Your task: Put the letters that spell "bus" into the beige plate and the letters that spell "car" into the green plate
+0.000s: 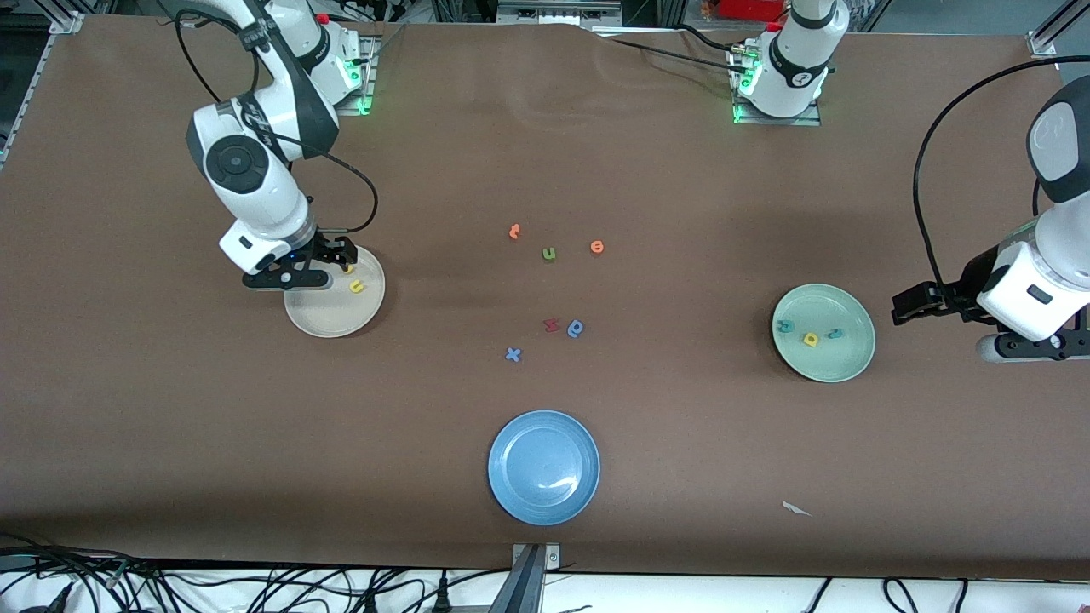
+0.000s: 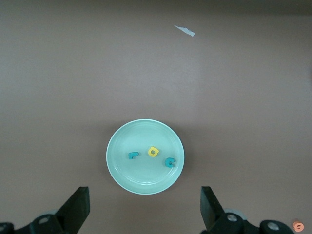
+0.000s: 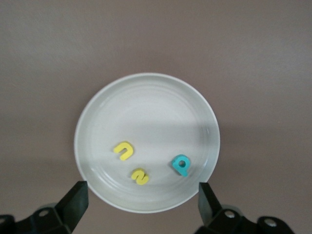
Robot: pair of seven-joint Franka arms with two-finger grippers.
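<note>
The beige plate (image 1: 328, 319) (image 3: 146, 107) lies toward the right arm's end of the table. In it are the yellow "u" (image 1: 357, 286) (image 3: 123, 150), the yellow "s" (image 3: 140, 176) and the teal "b" (image 3: 181, 165). My right gripper (image 1: 339, 255) (image 3: 141, 207) hangs open over that plate's edge, holding nothing. The green plate (image 1: 843, 359) (image 2: 141, 178) holds the teal "c" (image 1: 786, 326) (image 2: 169, 162), the yellow "a" (image 1: 811, 339) (image 2: 154, 152) and the teal "r" (image 1: 835, 334) (image 2: 132, 155). My left gripper (image 1: 904, 306) (image 2: 144, 209) is open and empty, beside the green plate.
A blue plate (image 1: 504, 443) sits near the front edge, mid-table. Loose letters lie in the middle: two orange ones (image 1: 513, 231) (image 1: 597, 247), a green "u" (image 1: 549, 253), a red one (image 1: 551, 324), a blue round one (image 1: 576, 328) and a blue "x" (image 1: 513, 354). A white scrap (image 1: 796, 508) lies near the front.
</note>
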